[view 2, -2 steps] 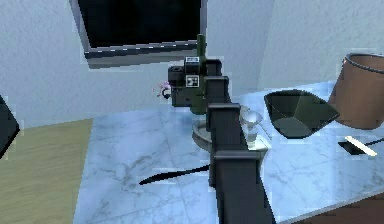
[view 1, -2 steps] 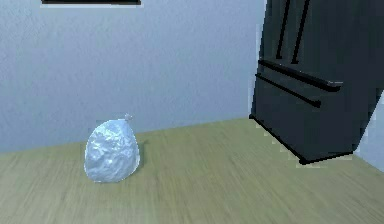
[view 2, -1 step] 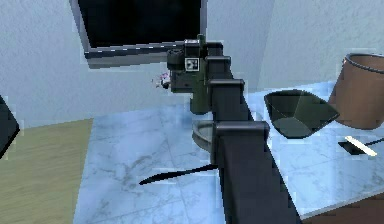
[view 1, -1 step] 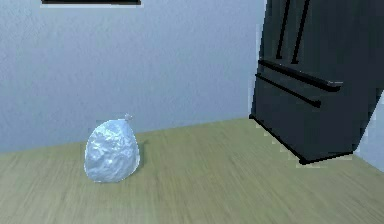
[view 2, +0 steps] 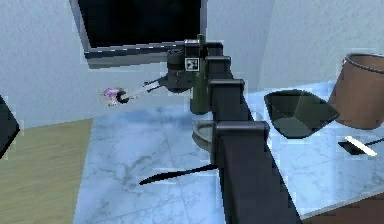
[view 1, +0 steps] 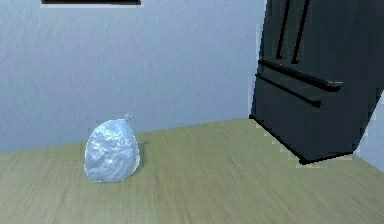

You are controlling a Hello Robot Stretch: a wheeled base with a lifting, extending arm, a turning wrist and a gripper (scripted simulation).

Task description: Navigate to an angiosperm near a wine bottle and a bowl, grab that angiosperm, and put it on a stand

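In the arm side view the dark arm bar rises over a marble countertop. My gripper points toward the view's left. A small pink and dark thing hangs at the fingers' far end, in front of the wall and clear of the countertop, so the gripper holds it. It is too small to tell that it is a plant. A dark bowl sits on the countertop to the right of the arm.
A brown pot, a flat white thing and a thin dark thing are on the countertop. A dark panel hangs on the wall. In the forward view, a pale tied bag lies on wooden floor and a black fridge stands at right.
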